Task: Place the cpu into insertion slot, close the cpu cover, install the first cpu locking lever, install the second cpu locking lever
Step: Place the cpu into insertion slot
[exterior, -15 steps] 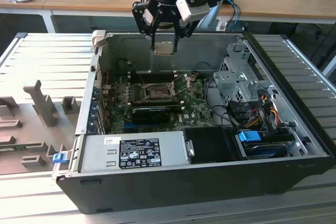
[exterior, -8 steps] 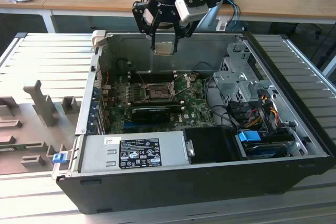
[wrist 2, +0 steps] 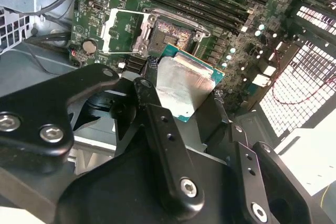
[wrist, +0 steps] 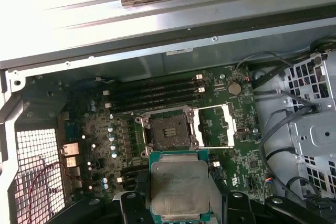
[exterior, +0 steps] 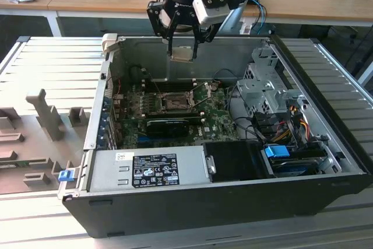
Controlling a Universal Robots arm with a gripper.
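Here we see the hand (exterior: 183,48) poised over the open computer case (exterior: 175,202), its fingers closed on two opposite edges of the cpu (exterior: 182,56). The chip hangs clear of everything, well above the motherboard (wrist: 94,129) and near the case's far wall. In both wrist views its silver-grey top faces the cameras.

Below it, the insertion slot (wrist: 169,132) lies bare and dark. The cpu cover (wrist: 229,125) is swung open and rests just beside the slot, with green board showing through its window. We judge that not all of the task's four steps are finished yet, since the chip is in the air and the socket is uncovered.

The risks from here, as we read them, come down to alignment. A chip that arrives slightly rotated or tilted could land on the socket's rim instead of inside it. Pressing it down in that state could damage the fine contacts. The hold is only on thin edges, so a knock against the opened cover or the case wall might shift the chip between the fingers. We cannot tell from these views which way its corner marking faces, and a wrong orientation would also keep it from seating.
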